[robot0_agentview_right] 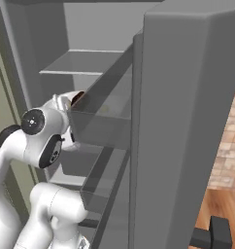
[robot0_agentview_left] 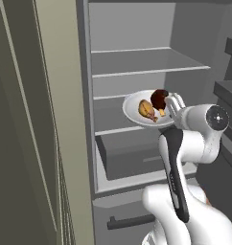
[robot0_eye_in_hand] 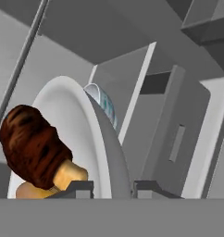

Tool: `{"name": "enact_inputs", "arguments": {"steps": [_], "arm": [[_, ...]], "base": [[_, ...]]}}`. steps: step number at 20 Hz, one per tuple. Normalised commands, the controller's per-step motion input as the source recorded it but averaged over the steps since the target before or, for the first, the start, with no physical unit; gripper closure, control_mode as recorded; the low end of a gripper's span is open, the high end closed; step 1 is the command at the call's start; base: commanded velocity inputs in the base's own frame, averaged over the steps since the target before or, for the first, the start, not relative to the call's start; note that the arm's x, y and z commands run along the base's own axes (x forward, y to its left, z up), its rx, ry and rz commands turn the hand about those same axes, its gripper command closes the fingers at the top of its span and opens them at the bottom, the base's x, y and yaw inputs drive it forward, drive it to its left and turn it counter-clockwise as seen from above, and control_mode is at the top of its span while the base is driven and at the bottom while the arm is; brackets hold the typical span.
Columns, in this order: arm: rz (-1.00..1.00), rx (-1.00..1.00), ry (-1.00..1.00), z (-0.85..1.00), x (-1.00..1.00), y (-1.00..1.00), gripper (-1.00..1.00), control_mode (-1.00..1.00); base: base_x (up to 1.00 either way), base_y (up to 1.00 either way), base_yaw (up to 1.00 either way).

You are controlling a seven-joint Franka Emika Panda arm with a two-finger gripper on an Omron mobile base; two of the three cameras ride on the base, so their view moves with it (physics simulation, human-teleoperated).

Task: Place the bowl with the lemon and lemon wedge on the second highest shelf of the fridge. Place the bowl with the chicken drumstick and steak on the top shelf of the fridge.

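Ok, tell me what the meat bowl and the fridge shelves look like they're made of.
Meat bowl: plain white, smooth, soft sheen, thin rim; likely glazed ceramic, possibly plastic. Top shelf and second highest shelf: thin flat grey slabs with pale front edges, matte; probably coated plastic or metal, though the render leaves it open.

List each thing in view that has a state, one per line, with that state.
fridge: door open.
meat bowl: held at its rim, lifted in front of the fridge's shelves, not yet on one.
chicken drumstick: in the meat bowl.
steak: in the meat bowl, beside the drumstick.
gripper: fingers shut on the bowl's rim.
top shelf: bare.
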Motion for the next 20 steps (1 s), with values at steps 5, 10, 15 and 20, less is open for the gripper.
{"name": "enact_inputs", "arguments": {"steps": [5, 10, 15, 20], "arm": [[-0.08, 0.0, -0.14, 0.64, 0.0, 0.0, 1.0, -1.0], [-0.01, 0.04, -0.13, 0.7, 0.0, 0.0, 1.0, -1.0], [0.0, 0.11, -0.05, 0.63, 0.05, 0.0, 1.0, -1.0], [0.0, 0.08, 0.07, 0.38, 0.62, 0.0, 1.0, -1.0]], "base": [[0.0, 0.0, 0.0], [0.0, 0.0, 0.0], [0.0, 0.0, 0.0], [0.0, 0.0, 0.0]]}}
